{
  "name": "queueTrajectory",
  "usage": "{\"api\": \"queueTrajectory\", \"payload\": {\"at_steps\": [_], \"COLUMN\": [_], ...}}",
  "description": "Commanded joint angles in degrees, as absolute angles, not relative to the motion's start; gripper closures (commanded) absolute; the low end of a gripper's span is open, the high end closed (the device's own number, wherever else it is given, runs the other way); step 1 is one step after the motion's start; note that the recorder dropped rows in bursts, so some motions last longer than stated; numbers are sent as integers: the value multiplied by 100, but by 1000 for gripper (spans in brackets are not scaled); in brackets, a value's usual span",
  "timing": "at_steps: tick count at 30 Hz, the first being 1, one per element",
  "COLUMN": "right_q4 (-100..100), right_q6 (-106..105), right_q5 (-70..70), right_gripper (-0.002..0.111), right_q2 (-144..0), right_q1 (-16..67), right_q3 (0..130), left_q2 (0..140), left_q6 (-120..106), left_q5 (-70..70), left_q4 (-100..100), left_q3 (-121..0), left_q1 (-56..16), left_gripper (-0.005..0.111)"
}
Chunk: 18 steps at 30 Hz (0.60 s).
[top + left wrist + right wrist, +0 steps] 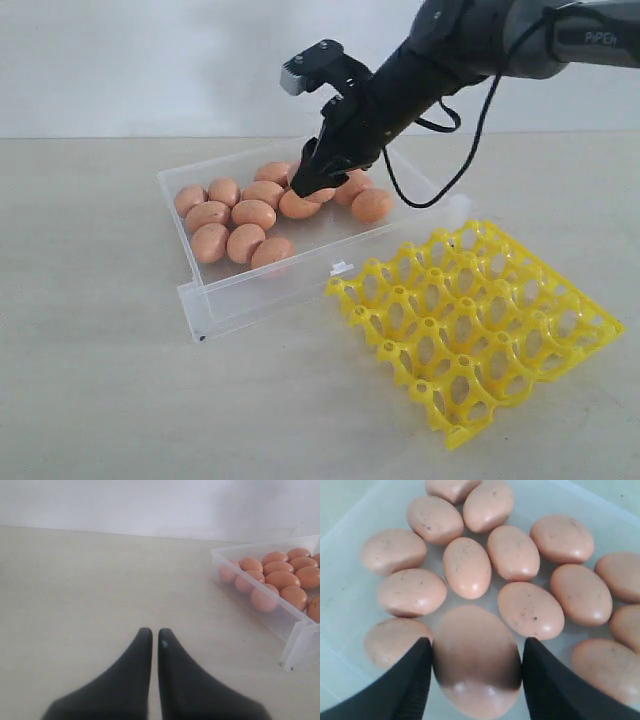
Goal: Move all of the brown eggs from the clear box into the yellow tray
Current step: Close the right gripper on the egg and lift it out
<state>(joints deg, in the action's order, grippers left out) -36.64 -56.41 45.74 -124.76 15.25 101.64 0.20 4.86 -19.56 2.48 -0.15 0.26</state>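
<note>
Jaws of the right gripper (477,644) clasp one brown egg (476,680) between them above the clear box (270,285), other eggs (467,567) crowding just below: best carried across, lightly squeezed, toward the yellow tray (430,325).

The eggs (253,213) are smooth, orange-brown and faintly speckled. I count more than a dozen, all but one lying on their sides in the box (260,290), packed close with many touching. One egg (476,662) sits between the fingers of my right gripper (477,641), a pad against each side; it is off the floor. The box is shallow, clear plastic with low walls and a small tab on its front rim. The tray (428,322), a bright yellow lattice of round cups and short posts, lies flat just beside the box's front right corner, skewed to it.
</note>
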Motion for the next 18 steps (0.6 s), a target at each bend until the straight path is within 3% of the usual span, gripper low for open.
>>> {"api": "queueTrajectory", "payload": {"at_steps": [1, 7, 13, 18], "right_q4": [-5473, -9973, -9995, -9995], "right_q6": [-6638, -10840, -11756, -11861], "right_q5": [3859, 3047, 3868, 2827], "right_gripper": [109, 109, 109, 109], "right_q2": [-11729, -10172, -9547, -9743], "right_q1": [1103, 969, 969, 969], "right_q3": [8960, 6264, 5015, 4918], "left_q2": [0, 0, 0, 0], "left_q6": [493, 493, 493, 493], "left_q5": [-1935, -1935, -1935, -1935], "left_q4": [234, 234, 234, 234], "left_q3": [0, 0, 0, 0], "left_q1": [43, 43, 43, 43], "left_gripper": [103, 103, 103, 103]}}
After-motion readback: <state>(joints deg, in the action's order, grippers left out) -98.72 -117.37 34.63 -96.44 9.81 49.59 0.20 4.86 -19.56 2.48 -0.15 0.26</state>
